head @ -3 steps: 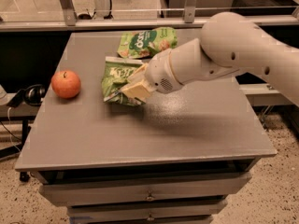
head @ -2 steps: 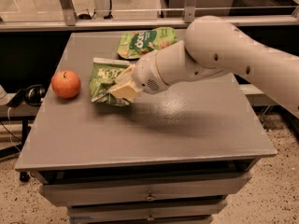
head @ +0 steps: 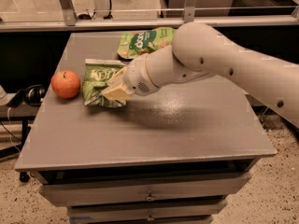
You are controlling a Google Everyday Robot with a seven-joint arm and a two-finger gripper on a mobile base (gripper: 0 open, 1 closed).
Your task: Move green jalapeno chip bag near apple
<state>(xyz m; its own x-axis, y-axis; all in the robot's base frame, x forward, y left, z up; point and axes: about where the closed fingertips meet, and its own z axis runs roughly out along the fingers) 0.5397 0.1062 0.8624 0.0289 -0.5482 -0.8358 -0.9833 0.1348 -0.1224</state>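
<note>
The green jalapeno chip bag [head: 97, 80] is light green with white lettering and a white top edge. It lies on the grey table [head: 154, 129], left of the middle. The orange-red apple [head: 66, 84] sits just left of the bag, a small gap apart. My gripper [head: 114, 90] reaches in from the right at the end of the white arm. Its cream fingers are opening at the bag's right side.
A second green bag with a dark round logo [head: 145, 41] lies at the back of the table, behind my arm. Black headphones [head: 29, 95] rest on a lower surface to the left. Drawers [head: 149, 197] sit below the table's front edge.
My gripper has moved left with the chip bag, bringing it from the table's middle to just beside the apple. The apple has not moved.
</note>
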